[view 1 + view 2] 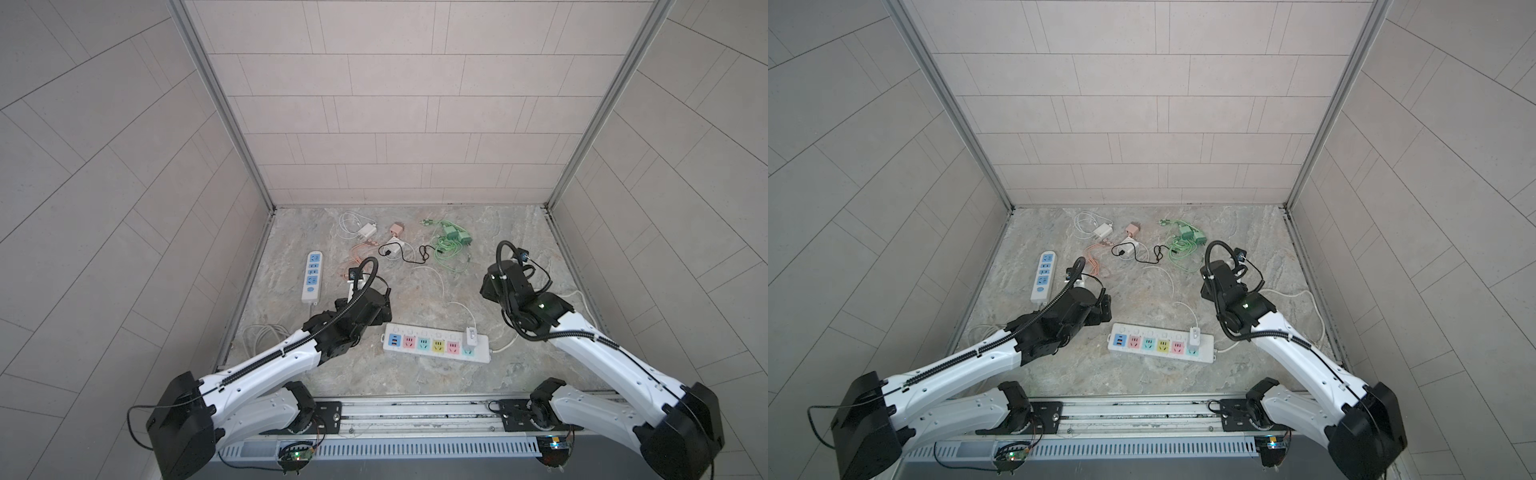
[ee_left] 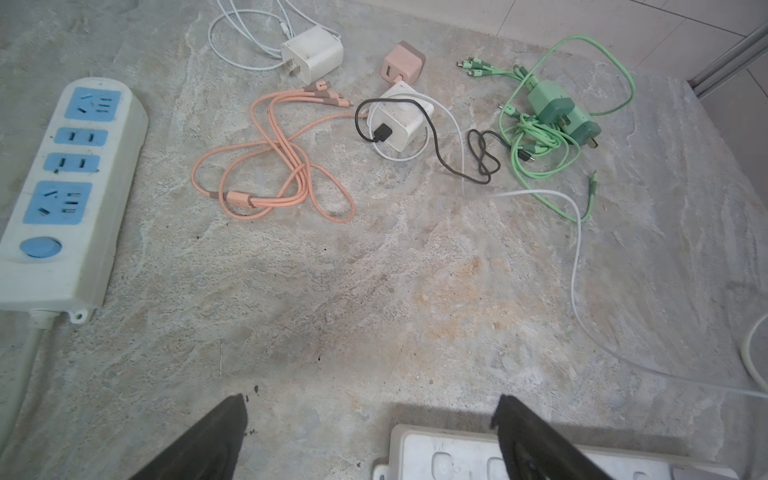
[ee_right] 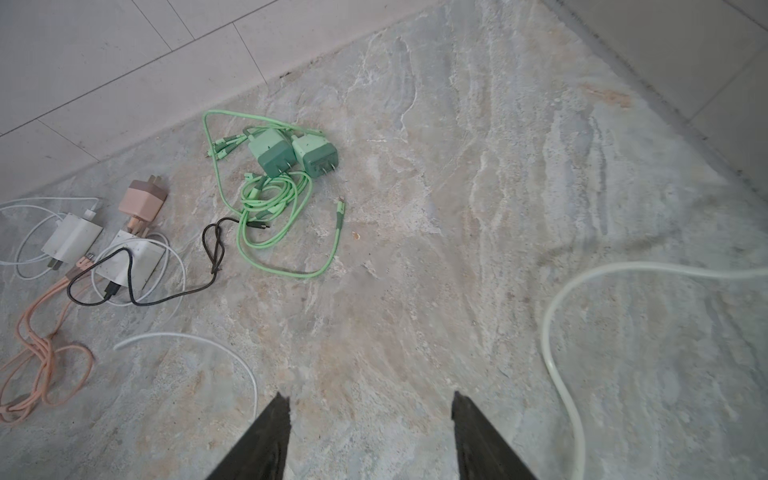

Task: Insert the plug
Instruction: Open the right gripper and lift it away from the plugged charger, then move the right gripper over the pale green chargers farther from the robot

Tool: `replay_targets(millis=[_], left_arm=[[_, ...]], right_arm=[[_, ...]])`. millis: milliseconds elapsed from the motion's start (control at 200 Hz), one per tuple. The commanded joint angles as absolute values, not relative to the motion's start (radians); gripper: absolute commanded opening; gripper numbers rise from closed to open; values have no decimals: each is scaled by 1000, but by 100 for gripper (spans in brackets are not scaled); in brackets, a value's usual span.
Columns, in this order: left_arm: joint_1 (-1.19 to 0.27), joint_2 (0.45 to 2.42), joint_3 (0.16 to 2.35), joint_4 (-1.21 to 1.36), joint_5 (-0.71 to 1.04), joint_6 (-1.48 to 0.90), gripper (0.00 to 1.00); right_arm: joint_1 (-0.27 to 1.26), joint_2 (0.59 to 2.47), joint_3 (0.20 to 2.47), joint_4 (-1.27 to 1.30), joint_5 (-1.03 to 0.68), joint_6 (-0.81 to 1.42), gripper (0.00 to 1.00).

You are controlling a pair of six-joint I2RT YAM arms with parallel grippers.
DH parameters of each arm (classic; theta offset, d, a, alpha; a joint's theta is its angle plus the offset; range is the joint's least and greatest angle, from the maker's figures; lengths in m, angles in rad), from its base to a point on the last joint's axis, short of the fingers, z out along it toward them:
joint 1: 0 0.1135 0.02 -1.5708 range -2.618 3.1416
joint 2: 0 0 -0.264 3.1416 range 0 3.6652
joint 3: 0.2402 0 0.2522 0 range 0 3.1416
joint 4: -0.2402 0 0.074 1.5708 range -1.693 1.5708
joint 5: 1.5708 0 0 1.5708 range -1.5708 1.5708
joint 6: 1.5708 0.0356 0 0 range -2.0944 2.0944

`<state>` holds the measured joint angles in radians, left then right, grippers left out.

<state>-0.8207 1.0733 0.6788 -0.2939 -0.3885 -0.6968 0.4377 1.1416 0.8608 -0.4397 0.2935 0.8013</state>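
Note:
A white plug (image 1: 470, 337) with a thin white cable stands upright in the teal end socket of the multicolour power strip (image 1: 480, 354) at the front of the floor; both top views show it (image 1: 1195, 336). My left gripper (image 2: 370, 401) is open wide and hovers over the strip's (image 2: 449, 457) left end, holding nothing. My right gripper (image 3: 370, 397) is open over bare stone floor, back and to the right of the plug, with nothing between its fingers.
A white-and-blue strip (image 2: 62, 187) lies at the left. Further back lie a white charger (image 2: 313, 54), a pink one (image 2: 403, 62), a white one with a black cable (image 2: 405, 118), green chargers (image 3: 291, 151) and an orange cable (image 2: 270, 166). A thick white cord (image 3: 557, 353) loops at the right.

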Motion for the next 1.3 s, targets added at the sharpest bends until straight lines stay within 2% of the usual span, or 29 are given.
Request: replay_targets(millis=[0, 180, 495, 806, 1296], left_arm=[[-783, 1113, 726, -269, -387, -643, 100], [-686, 1197, 778, -242, -299, -621, 100], [-621, 1278, 792, -183, -245, -593, 100], [-598, 1309, 804, -163, -223, -583, 100], [-597, 1328, 810, -158, -208, -585, 100]], right_arm=[[345, 1312, 962, -332, 48, 676, 59], [239, 1642, 1230, -321, -85, 635, 52], [140, 2028, 1590, -419, -159, 583, 52], [115, 2195, 1785, -488, -135, 501, 55], [88, 2340, 1916, -531, -156, 471, 54]])
